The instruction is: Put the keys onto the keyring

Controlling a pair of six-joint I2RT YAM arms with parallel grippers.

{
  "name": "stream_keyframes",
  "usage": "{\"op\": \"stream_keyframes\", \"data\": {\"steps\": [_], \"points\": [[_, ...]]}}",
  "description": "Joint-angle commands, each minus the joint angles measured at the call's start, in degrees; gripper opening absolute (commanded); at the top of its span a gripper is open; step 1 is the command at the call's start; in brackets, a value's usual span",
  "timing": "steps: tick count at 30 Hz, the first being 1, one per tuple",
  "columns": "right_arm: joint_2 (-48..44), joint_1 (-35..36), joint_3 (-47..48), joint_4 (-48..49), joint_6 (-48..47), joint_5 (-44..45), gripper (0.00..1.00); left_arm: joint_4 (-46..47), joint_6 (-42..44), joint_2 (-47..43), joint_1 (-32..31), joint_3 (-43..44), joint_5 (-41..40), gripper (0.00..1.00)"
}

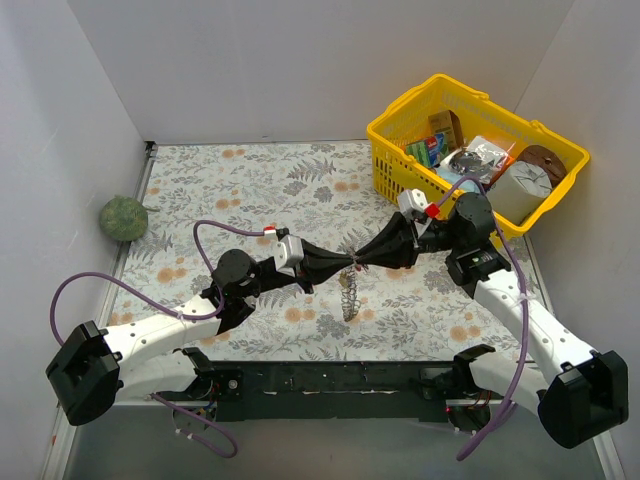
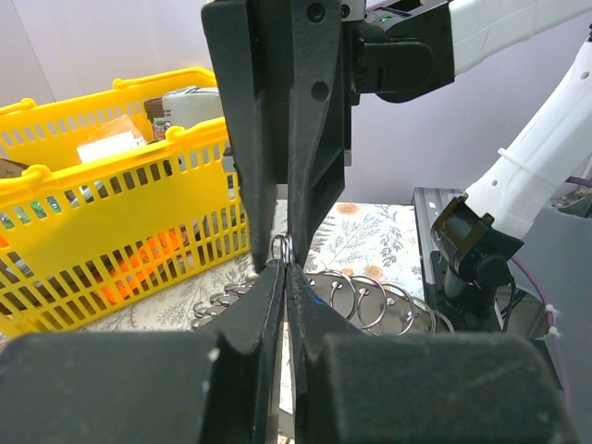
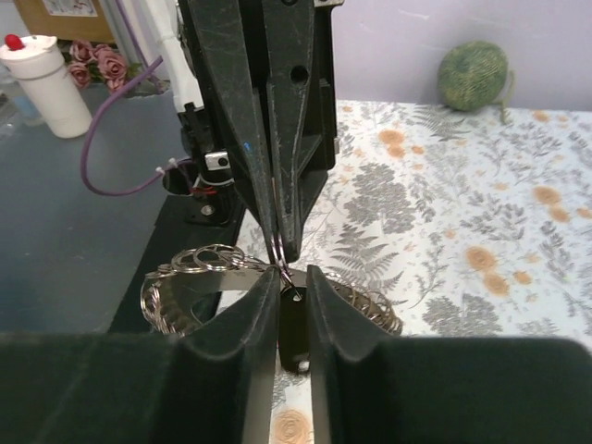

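My two grippers meet tip to tip over the middle of the mat. The left gripper point(image 1: 344, 263) point(image 2: 285, 265) is shut on a small split ring point(image 2: 282, 248) at the top of the keyring. The keyring point(image 1: 348, 296), a large silvery ring strung with several small rings point(image 2: 370, 301) point(image 3: 190, 264), hangs below the tips. The right gripper point(image 1: 363, 259) point(image 3: 292, 276) is shut on a dark key point(image 3: 294, 322), whose hole sits at the small ring point(image 3: 281, 248). A small red key shows by the tips.
A yellow basket point(image 1: 398, 142) point(image 2: 92, 231) full of items stands at the back right. A green ball point(image 1: 122, 217) point(image 3: 473, 76) lies at the left wall. A white bottle point(image 3: 42, 83) stands off the mat.
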Motion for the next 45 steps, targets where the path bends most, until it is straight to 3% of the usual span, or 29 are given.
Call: {"op": "stream_keyframes", "data": {"steps": [1,2,5,9,14,17,22,25,35,45], "points": [[0.91,0.84,0.48,1.89,0.50,-1.60,0.18,2.34,0.04,-0.69,0.18,1.47,0.49,0.00],[1.00,0.93,0.40,1.89,0.50,-1.42,0.09,2.26,0.12,-0.78,0.27,1.56,0.40,0.00],[1.27,0.93,0.84,1.37,0.41,-0.72,0.01,1.91,0.39,-0.70,0.27,1.74,0.49,0.00],[1.44,0.93,2.68,-5.37,-3.78,0.51,0.01,-0.11,1.53,-1.13,0.27,2.35,-0.12,0.00],[2.23,0.93,7.95,-17.69,-12.67,2.27,0.01,-12.31,6.00,-2.80,0.45,5.42,-1.36,0.06],[3.46,0.93,11.19,-25.24,-18.64,2.45,0.01,-20.57,8.99,-3.50,1.06,7.45,0.04,0.14],[7.15,0.93,17.00,-38.96,-26.73,3.76,0.01,-36.73,13.56,-3.07,2.90,13.58,1.98,0.40],[9.43,0.84,20.34,-44.67,-30.08,5.52,0.01,-41.76,14.71,-2.72,3.79,15.96,3.39,0.51],[13.92,2.42,25.44,-58.56,-38.61,9.21,0.01,-54.33,19.46,4.13,8.27,25.62,10.76,0.46],[16.91,4.36,25.01,-60.60,-40.19,9.30,0.01,-60.32,21.74,11.95,9.59,31.62,18.49,0.40]]}}
